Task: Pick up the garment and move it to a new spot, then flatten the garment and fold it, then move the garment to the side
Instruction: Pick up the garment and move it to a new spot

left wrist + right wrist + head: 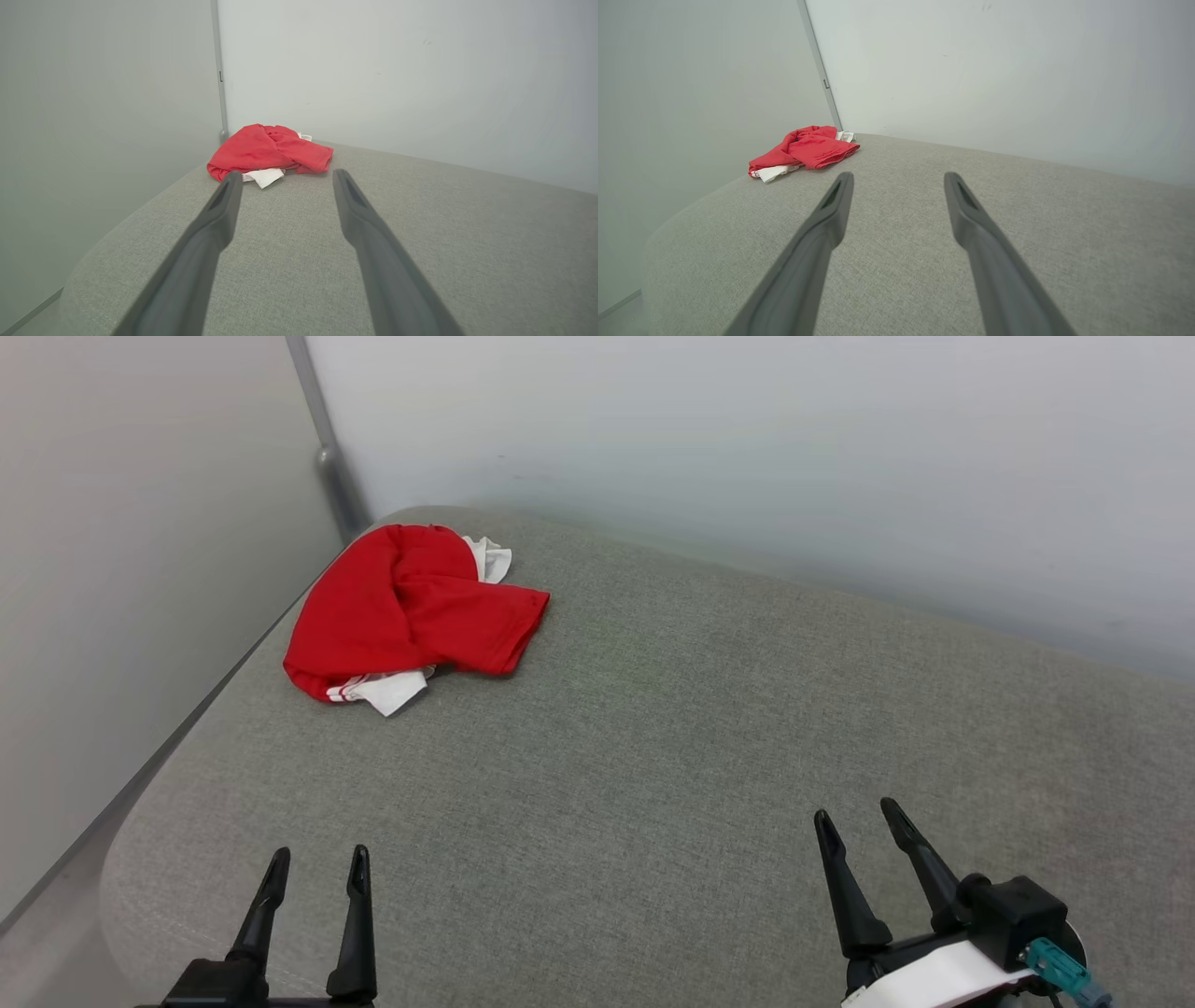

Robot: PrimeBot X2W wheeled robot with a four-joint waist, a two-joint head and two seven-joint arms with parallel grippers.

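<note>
Red shirt [401,607] lies bunched up at the far left corner of the grey cushion [653,756], right by the wall post [327,457]. The left gripper [320,851] hangs at the near left edge and the right gripper [854,807] toward the near right. Both have their fingers spread wide with nothing between them, well apart from the shirt. The head view picks out a white band [341,691] and a teal plug [1060,966] on the right wrist. The left wrist view has the shirt straight ahead, the right wrist view off to its left.
</note>
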